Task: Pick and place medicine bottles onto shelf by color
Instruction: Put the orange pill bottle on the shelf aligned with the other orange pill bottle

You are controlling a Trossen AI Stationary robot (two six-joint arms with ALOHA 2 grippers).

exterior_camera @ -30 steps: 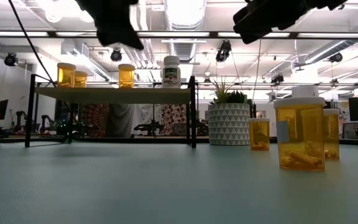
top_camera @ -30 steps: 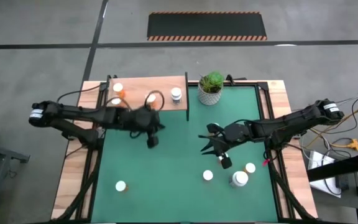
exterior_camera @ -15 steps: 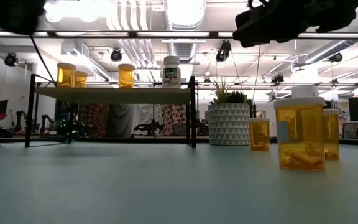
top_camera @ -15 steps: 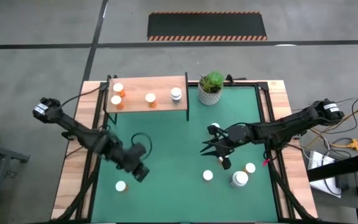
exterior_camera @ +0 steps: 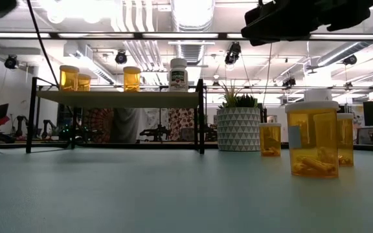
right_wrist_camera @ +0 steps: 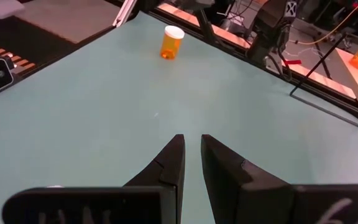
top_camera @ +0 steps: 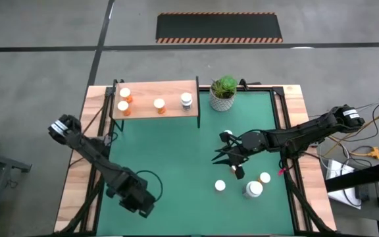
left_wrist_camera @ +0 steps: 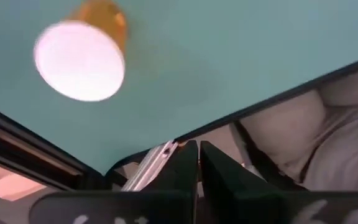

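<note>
On the green mat [top_camera: 189,158] that covers most of the worktop [top_camera: 77,191], the wide middle lies bare between the two arms. The shelf [top_camera: 156,99] stands at the far left corner with three orange bottles [top_camera: 125,95] and one white bottle [top_camera: 187,99] on it; the potted plant [top_camera: 223,93] sits just beside its right end. Three more bottles cluster near the right front: a small one [top_camera: 220,186], a larger wide one [top_camera: 254,189] and another small one [top_camera: 264,178] close together, well clear of the mat's edge.

The left hand [top_camera: 139,201] hangs over the front left part of the mat, near the wooden border, fingers pressed together with nothing between them. In its wrist view an orange bottle with a white cap [left_wrist_camera: 82,53] stands on the mat ahead of the fingertips, apart from them; the overhead view hides that bottle under the arm.

The right hand [top_camera: 231,158] hovers over the mat right of centre, behind the cluster. Its fingers [right_wrist_camera: 166,162] stand almost together, with only a thin gap, and hold nothing. Its wrist view shows one orange bottle [right_wrist_camera: 171,42] far across the mat near the edge.

In the low view only dark undersides of the arms show at the top.
</note>
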